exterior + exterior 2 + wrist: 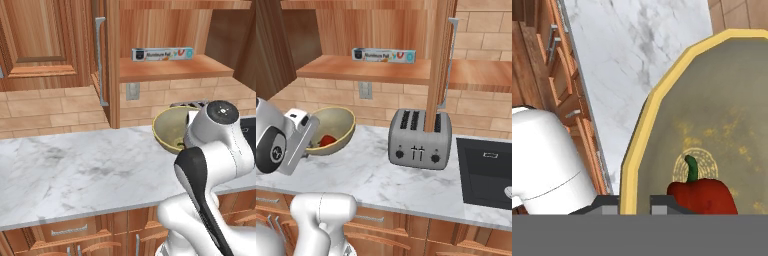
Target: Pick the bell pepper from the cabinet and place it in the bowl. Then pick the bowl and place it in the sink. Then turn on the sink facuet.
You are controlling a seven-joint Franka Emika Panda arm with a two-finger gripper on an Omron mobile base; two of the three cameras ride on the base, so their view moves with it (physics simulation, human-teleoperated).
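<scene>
The beige-yellow bowl [169, 128] [335, 125] [712, 115] stands tilted over the marble counter, left of the toaster. The red bell pepper [327, 140] [704, 197] lies inside it, green stem up. My gripper [635, 204] is shut on the bowl's near rim, one fingertip [607, 203] outside the wall and one inside. The white hand covers the grip in both base views. The cabinet [112, 60] [438, 65] is open, its door edge-on with the long silver handle. The black sink [486, 167] lies at the far right. The sink facuet is out of view.
A silver toaster [418, 137] stands between the bowl and the sink. A foil box [162, 53] [383, 55] lies on the cabinet shelf. Wooden drawers [70, 231] run under the counter's front edge. A wall socket [364, 90] sits behind the bowl.
</scene>
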